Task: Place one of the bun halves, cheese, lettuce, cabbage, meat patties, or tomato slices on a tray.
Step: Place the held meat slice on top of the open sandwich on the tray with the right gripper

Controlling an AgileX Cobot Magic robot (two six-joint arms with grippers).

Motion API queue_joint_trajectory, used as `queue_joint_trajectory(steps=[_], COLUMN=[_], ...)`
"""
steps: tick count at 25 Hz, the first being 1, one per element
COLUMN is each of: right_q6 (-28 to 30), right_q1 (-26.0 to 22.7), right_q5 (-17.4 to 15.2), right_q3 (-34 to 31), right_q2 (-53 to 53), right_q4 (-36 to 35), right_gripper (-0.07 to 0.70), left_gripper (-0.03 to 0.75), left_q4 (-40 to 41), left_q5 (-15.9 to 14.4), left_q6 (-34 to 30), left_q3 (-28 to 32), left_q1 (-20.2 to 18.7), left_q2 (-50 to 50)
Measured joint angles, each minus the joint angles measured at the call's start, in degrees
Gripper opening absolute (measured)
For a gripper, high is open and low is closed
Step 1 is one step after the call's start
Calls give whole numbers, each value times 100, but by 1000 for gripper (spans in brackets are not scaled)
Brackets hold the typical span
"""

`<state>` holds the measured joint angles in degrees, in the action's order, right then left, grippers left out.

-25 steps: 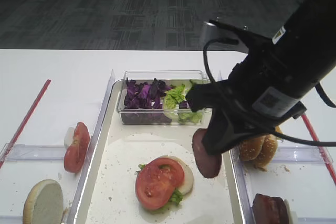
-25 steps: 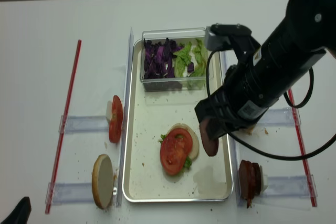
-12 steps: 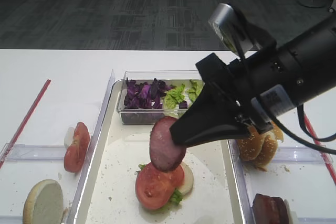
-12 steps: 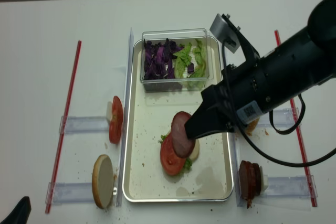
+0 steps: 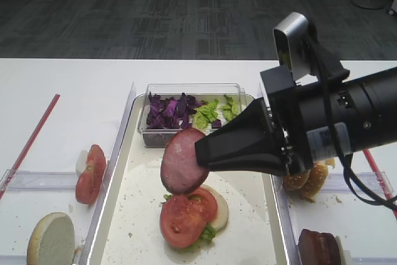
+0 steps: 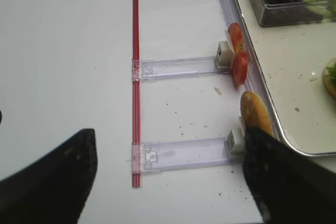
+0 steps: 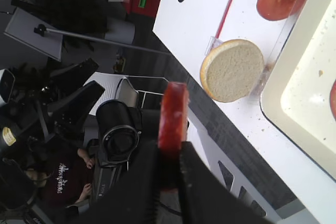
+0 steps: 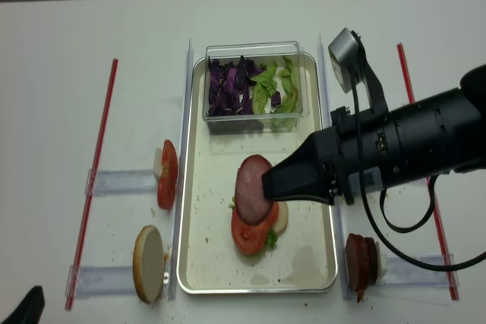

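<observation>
one patty [image 5: 183, 169] is clamped in the right end effector [image 8: 267, 187] over the tray [image 8: 215, 267], above a tomato slice [image 8: 248, 234]; a clear box [image 8: 254, 119] holds cabbage [image 8: 228, 85] and lettuce [image 8: 267, 89].

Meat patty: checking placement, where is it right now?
The meat patty is pinched in the right gripper, over the tray, just above the tomato slice.

tray [image 8: 199, 263] centre | clear box [image 8: 254, 115] in tray's far end, holding cabbage [image 8: 228, 85] left, lettuce [image 8: 275, 85] right | tomato slice [image 8: 249, 231] on stack in tray's near half | meat patty [image 8: 253, 185] held over that stack | bun half [image 8: 149, 261] and tomato slices [image 8: 167, 173] left of tray | meat patties [image 8: 361, 258] right of tray
</observation>
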<state>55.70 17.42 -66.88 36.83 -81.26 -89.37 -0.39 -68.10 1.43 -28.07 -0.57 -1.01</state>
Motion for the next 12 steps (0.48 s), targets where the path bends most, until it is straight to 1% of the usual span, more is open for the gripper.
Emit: queue_joint_trajectory(steps=[2, 7, 12], right_q6=[150, 656, 1049], right_q1=[0, 0, 0], right_q5=[0, 10, 56], right_q3=[-52, -205, -271], right_q2=[-77, -443, -958], right_q4=[-84, -600, -843], right_gripper=[120, 120, 120], left_gripper=[524, 524, 524], left_q4=[0, 0, 0], left_q5=[0, 0, 0], left_q6=[0, 0, 0], left_q3=[0, 0, 0], left_q1=[0, 0, 0], left_q2=[0, 0, 0])
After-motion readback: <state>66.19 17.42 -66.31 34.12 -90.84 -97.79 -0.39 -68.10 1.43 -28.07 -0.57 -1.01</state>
